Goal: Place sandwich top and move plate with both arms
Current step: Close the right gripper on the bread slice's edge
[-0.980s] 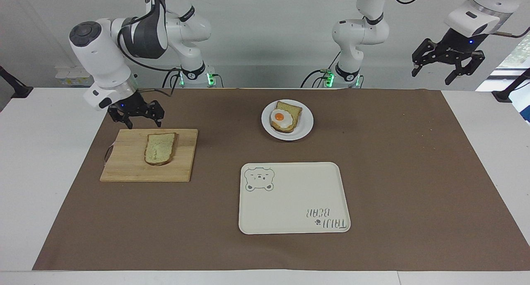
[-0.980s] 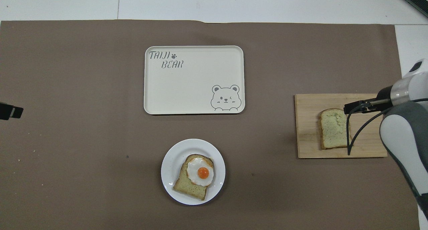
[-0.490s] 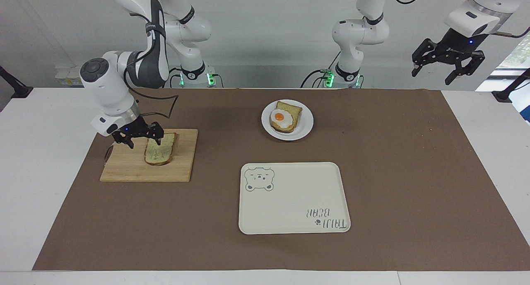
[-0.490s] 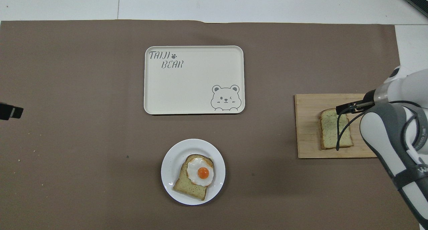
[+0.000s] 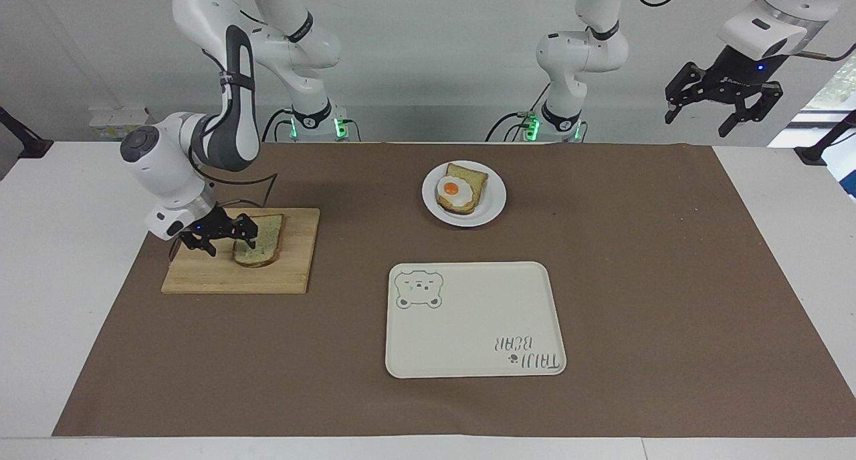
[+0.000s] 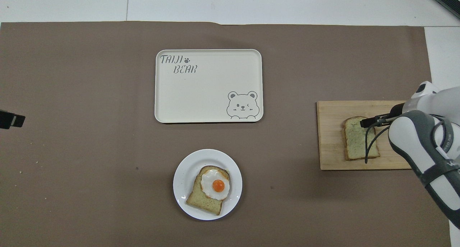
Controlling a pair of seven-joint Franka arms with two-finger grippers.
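The sandwich top (image 5: 262,238) (image 6: 359,141), a plain speckled bread slice, lies flat on a wooden cutting board (image 5: 214,279) (image 6: 330,132) toward the right arm's end of the table. My right gripper (image 5: 225,241) hangs open and low over the board, at the slice's edge, one finger over the bread. I cannot tell whether it touches. The small white plate (image 5: 493,206) (image 6: 180,189) sits close to the robots and carries a bread slice with a fried egg (image 5: 452,188) (image 6: 215,184). My left gripper (image 5: 723,107) waits open, high in the air off the table's end.
A cream rectangular tray with a bear drawing (image 5: 481,313) (image 6: 208,92) lies farther from the robots than the plate. A brown mat (image 5: 669,279) covers most of the white table.
The right arm has swung down and forward, from near the board's edge closest to the robots to low at the bread slice. The left arm, bread and plate have not moved.
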